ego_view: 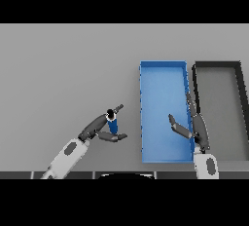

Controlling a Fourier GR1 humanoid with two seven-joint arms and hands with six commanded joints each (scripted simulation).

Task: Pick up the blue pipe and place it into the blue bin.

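Right hand (pixel 197 131) over the near right corner of the blue bin (pixel 163 69); left hand (pixel 102 126) open around the blue pipe (pixel 113 123).

The right hand sits above the bin's right wall, its fingers straight and spread, with the thumb reaching left over the bin floor and nothing in its grasp. To the left of the bin, over the grey table (pixel 63 74), the left hand has its fingers and thumb open on either side of the blue pipe. The pipe stands nearly upright, its long axis close to vertical, with its dark open end pointing up toward the camera. It is near the bin's left wall but outside it. A black bin (pixel 238 64) lies just right of the blue one.
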